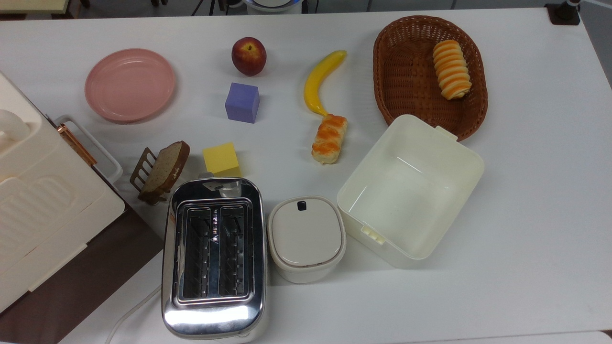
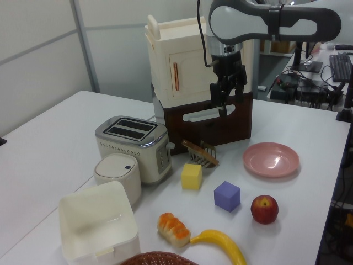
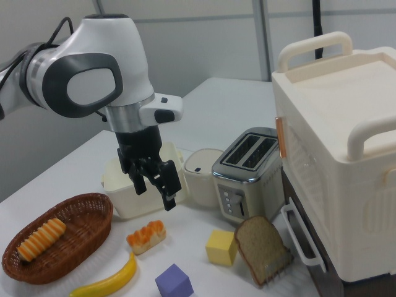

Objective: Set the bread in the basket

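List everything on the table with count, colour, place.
bread: 1, orange-glazed, table centre, touching banana tip
basket: 1, brown wicker, top view's upper right
striped roll: 1, orange-cream, in basket
banana: 1, yellow
apple: 1, red
plate: 1, pink
cubes: purple, yellow
bread slice: 1, brown, on rack
toaster: 1, chrome
tub: 1, cream, open
lidded pot: 1, white
cabinet: 1, cream
gripper: open, above table
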`<control>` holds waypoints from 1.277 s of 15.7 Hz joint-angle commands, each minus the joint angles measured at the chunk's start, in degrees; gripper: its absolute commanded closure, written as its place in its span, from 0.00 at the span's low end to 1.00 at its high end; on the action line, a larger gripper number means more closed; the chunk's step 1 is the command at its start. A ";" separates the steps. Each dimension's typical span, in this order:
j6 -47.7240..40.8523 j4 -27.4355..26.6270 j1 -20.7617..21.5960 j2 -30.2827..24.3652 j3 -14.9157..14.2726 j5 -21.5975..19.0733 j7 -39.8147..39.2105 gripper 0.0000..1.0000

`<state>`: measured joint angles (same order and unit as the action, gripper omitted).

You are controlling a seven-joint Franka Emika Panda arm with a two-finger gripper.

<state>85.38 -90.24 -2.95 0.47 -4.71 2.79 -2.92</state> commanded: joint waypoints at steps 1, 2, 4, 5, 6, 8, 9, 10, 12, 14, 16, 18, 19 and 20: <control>-1.88 1.11 -0.13 0.15 -0.13 0.29 -1.48 0.00; -1.88 1.11 -0.13 0.15 -0.21 0.29 -1.48 0.00; -1.88 1.11 -0.04 0.23 -0.13 0.29 -1.21 0.00; -1.88 0.94 -0.04 0.15 -0.13 0.29 -1.30 0.00; -2.06 0.94 -0.04 0.23 -0.13 0.29 -1.22 0.00; -2.06 0.94 0.05 0.32 -0.13 0.20 -1.13 0.00; -2.06 0.85 0.05 0.32 -0.04 0.29 -1.13 0.00; -2.15 0.94 0.13 0.41 -0.04 0.29 -1.13 0.00; -2.06 0.94 0.05 0.67 -0.04 0.29 -1.04 0.00; -2.76 0.94 0.05 0.67 0.05 0.20 -1.04 0.00; -2.94 0.94 -0.04 0.67 0.31 0.20 -0.95 0.00; -3.03 0.85 -0.04 0.59 0.40 0.20 -1.04 0.00; -3.03 0.94 -0.13 0.67 0.40 0.29 -0.95 0.00; -3.03 0.94 -0.13 0.67 0.40 0.29 -1.04 0.00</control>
<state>84.05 -90.24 -2.94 1.03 -4.52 2.79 -2.94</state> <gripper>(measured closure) 0.000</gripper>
